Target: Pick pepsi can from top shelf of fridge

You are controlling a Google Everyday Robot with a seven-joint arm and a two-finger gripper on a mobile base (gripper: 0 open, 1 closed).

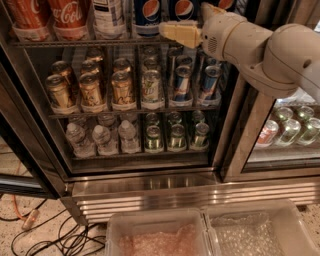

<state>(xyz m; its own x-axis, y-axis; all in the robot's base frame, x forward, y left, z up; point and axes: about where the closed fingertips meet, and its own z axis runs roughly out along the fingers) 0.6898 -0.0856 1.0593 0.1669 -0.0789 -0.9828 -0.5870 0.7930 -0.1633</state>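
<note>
One cream gripper (170, 32) sits at the front edge of the top shelf (60, 44). It is on the end of a big white arm (270, 55) that reaches in from the right. It lies flat and points left, just above the shelf's wire. It is open.

The pepsi can (183, 9) stands on the top shelf right behind the gripper, so its bottom part is hidden. It stands up straight at the front, where drinks are easy to take. A second blue can (148, 14) stands on the top shelf too, just past the gripper's tip. Further left on the top shelf are a white drink (107, 15) and red Coca-Cola cans (67, 15).

I think the gripper is held low and sideways so it can line up with the can's side before it grabs. The can is not lifted yet. The next move needs care, because the cans on the top shelf stand close together and a bump could tip one.

Under the top shelf, the fridge (235, 150) holds gold cans (90, 90) and water bottles (102, 137).
</note>
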